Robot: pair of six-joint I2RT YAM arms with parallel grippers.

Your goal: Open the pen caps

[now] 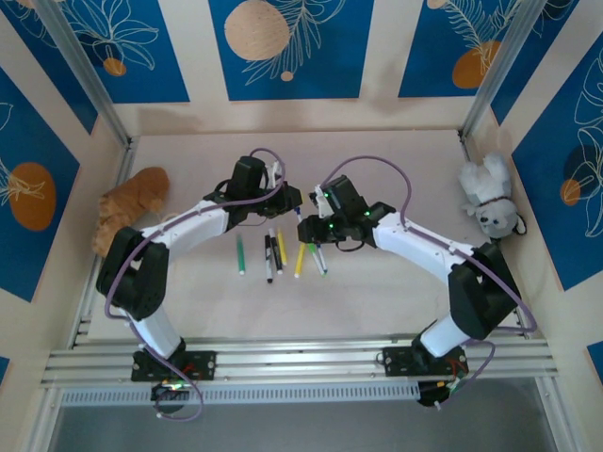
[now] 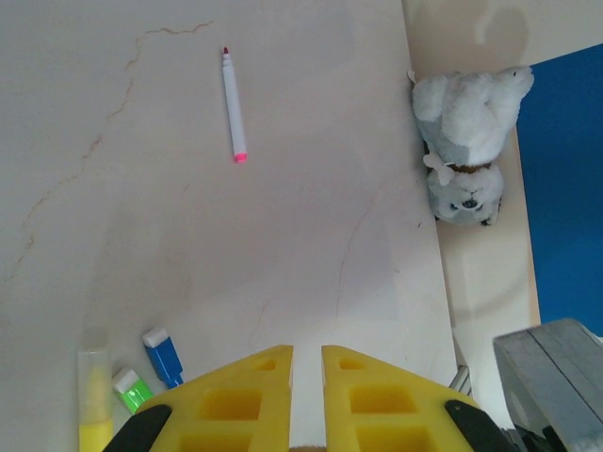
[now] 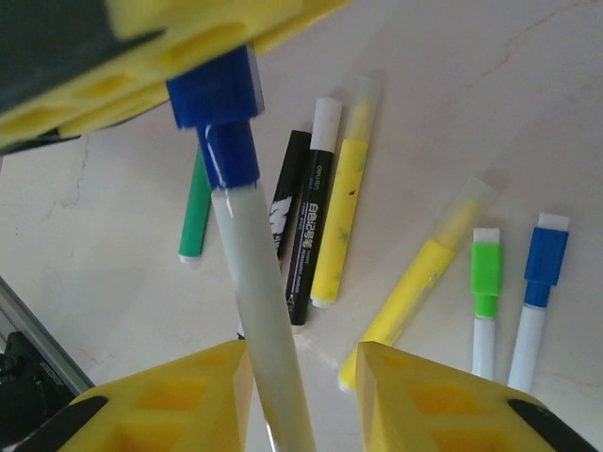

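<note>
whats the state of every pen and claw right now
held pen, blue cap still on
left claw, shut on blue cap
right claw, open, loose around held pen
yellow pens, lying flat, clear caps on
green-capped pen, lying flat, capped
blue-capped pen, lying flat, capped
black marker, lying flat, white cap on
pink pen, lying alone, cap unclear

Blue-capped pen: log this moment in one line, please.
left tool: shut on blue cap | right tool: open around white pen body | cap: not yet off | other pens: on table
</note>
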